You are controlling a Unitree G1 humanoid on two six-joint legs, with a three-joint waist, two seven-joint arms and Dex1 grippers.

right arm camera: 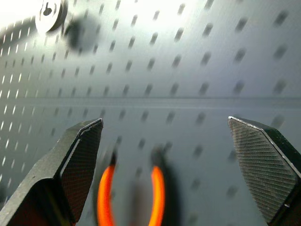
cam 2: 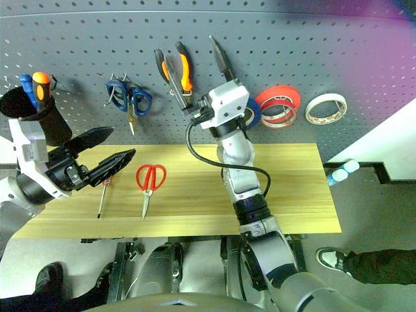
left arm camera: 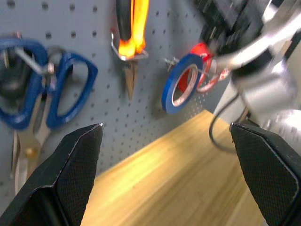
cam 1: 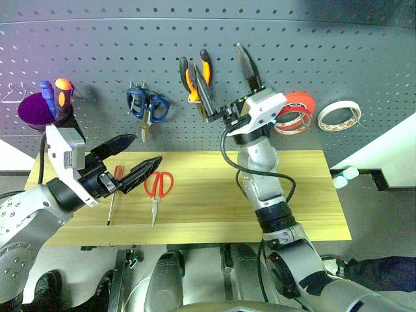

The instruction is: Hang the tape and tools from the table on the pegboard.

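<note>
Your left gripper (cam 1: 131,161) is hovering, fingers spread and empty, by the red-handled scissors (cam 1: 156,189) lying flat on the worktop (cam 1: 305,195). They're probably light, stiff and slippery, so pinch the handle loops; your right gripper (cam 1: 224,81) is gaping empty near the hung pliers (cam 1: 195,80).

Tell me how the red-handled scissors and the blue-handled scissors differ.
The red-handled scissors lie flat on the table; the blue-handled scissors hang on the pegboard. The red pair sits alone, its blades pointing toward the table's near edge; the blue ones share their spot with another hanging pair. Both have closed blades.
</note>
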